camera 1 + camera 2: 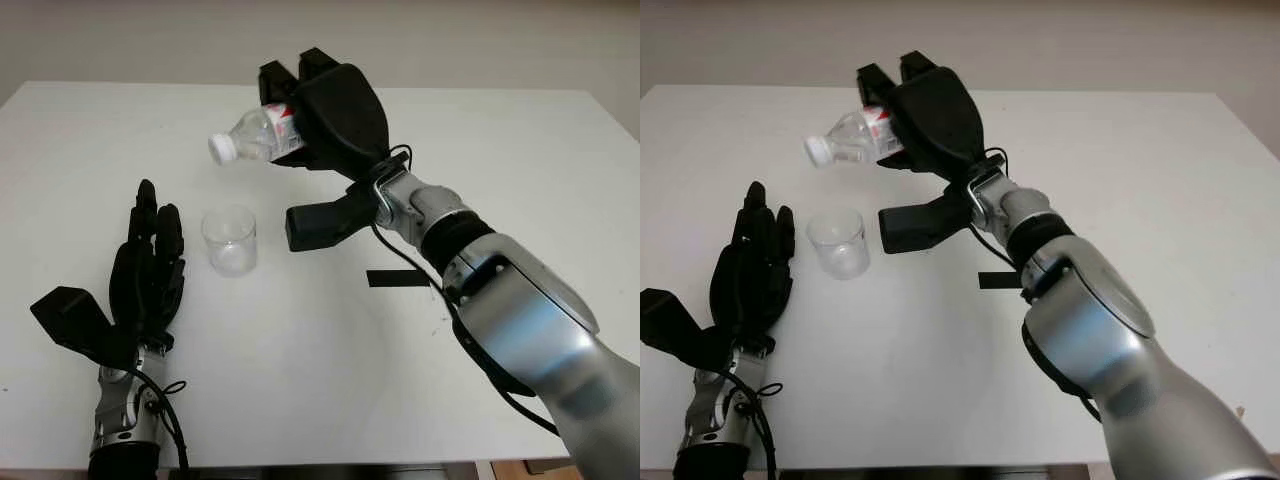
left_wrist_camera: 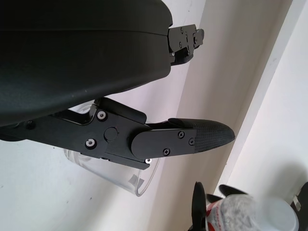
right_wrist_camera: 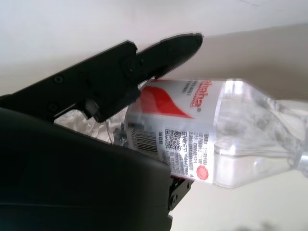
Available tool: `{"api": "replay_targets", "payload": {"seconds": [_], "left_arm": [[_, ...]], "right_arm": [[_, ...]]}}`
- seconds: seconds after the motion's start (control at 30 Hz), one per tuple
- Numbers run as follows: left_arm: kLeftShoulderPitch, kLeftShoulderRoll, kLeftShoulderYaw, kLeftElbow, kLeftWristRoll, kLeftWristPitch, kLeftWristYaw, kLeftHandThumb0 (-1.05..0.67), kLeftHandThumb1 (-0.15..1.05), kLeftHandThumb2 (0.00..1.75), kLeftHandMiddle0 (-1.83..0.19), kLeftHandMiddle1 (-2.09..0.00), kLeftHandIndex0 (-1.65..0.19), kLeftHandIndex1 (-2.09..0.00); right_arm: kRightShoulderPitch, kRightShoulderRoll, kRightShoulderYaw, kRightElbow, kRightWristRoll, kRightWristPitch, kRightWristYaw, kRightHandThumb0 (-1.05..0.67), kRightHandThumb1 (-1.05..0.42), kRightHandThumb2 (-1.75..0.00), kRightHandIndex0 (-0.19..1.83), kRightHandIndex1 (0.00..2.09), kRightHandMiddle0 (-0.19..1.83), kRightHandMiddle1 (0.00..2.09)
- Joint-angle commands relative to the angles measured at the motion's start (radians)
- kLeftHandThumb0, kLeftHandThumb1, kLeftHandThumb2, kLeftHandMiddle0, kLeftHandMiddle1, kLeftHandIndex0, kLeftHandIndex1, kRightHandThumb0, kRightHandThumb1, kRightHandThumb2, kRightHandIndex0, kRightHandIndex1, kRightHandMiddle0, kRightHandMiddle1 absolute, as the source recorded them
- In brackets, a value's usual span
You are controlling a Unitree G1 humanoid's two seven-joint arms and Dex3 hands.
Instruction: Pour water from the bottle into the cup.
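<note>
Bottle (image 1: pixel 258 134) tilts in right hand (image 1: pixel 330 110) above cup (image 1: pixel 230 240).

Brightness: you get even, soft daylight over the white desk (image 1: pixel 330 380), with no harsh hotspots
Shadows: faint and diffuse; look beneath the cup (image 1: pixel 230 240) and beside the left hand (image 1: pixel 148 275), where they barely darken the desk
Glare: your right arm's silver shell (image 1: pixel 520 320) carries a broad pale sheen; the bottle (image 3: pixel 226 134) shows bright streaks along its clear plastic in the right wrist view
Focus: in your left wrist view the bottle's cap end is blurred, while the near black finger (image 2: pixel 202 137) stays sharp
Contrast: the black hand shells read as nearly flat dark masses with little surface detail
</note>
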Motion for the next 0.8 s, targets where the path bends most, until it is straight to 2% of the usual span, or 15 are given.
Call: {"api": "replay_targets", "payload": {"seconds": [0.0, 0.07, 0.17, 0.3, 0.47, 0.63, 0.77], "left_arm": [[0.025, -0.001, 0.003, 0.02, -0.002, 0.011, -0.004, -0.72, 1.05, 0.43, 0.12, -0.06, 0.12, -0.06], [0.025, 0.0, 0.004, 0.016, -0.004, 0.019, -0.006, -0.71, 1.05, 0.43, 0.12, -0.06, 0.12, -0.06], [0.024, 0.003, 0.008, 0.01, -0.01, 0.032, -0.009, -0.72, 1.05, 0.43, 0.11, -0.06, 0.11, -0.06], [0.031, 0.015, 0.006, -0.001, -0.009, 0.044, -0.021, -0.72, 1.05, 0.44, 0.13, -0.05, 0.13, -0.05], [0.032, 0.017, 0.009, -0.008, -0.019, 0.062, -0.03, -0.71, 1.05, 0.44, 0.14, -0.05, 0.13, -0.05], [0.036, 0.022, 0.004, -0.01, -0.014, 0.07, -0.039, -0.72, 1.05, 0.45, 0.16, -0.05, 0.14, -0.05], [0.045, 0.023, 0.001, -0.018, -0.012, 0.069, -0.047, -0.72, 1.05, 0.46, 0.16, -0.05, 0.15, -0.05]], "right_arm": [[0.047, -0.006, -0.102, -0.041, 0.109, -0.044, 0.08, -0.38, -1.05, -0.24, 1.38, 2.09, 1.02, 2.09], [0.103, -0.006, -0.198, -0.073, 0.23, -0.096, 0.192, -0.34, -1.05, -0.25, 1.45, 2.09, 1.13, 2.09], [0.207, -0.013, -0.308, -0.137, 0.383, -0.136, 0.38, -0.3, -1.05, -0.3, 1.45, 2.09, 1.21, 2.09], [0.352, -0.024, -0.406, -0.258, 0.52, -0.092, 0.561, -0.31, -1.05, -0.29, 1.32, 2.09, 1.09, 2.09], [0.534, -0.023, -0.498, -0.545, 0.675, 0.13, 0.73, -0.36, -1.05, -0.3, 1.26, 2.09, 0.92, 2.09], [0.671, -0.028, -0.54, -0.83, 0.749, 0.335, 0.801, -0.37, -1.05, -0.3, 1.33, 2.09, 0.94, 2.09], [0.755, -0.036, -0.565, -1.008, 0.793, 0.448, 0.845, -0.36, -1.05, -0.31, 1.32, 2.09, 0.92, 2.09]]}}
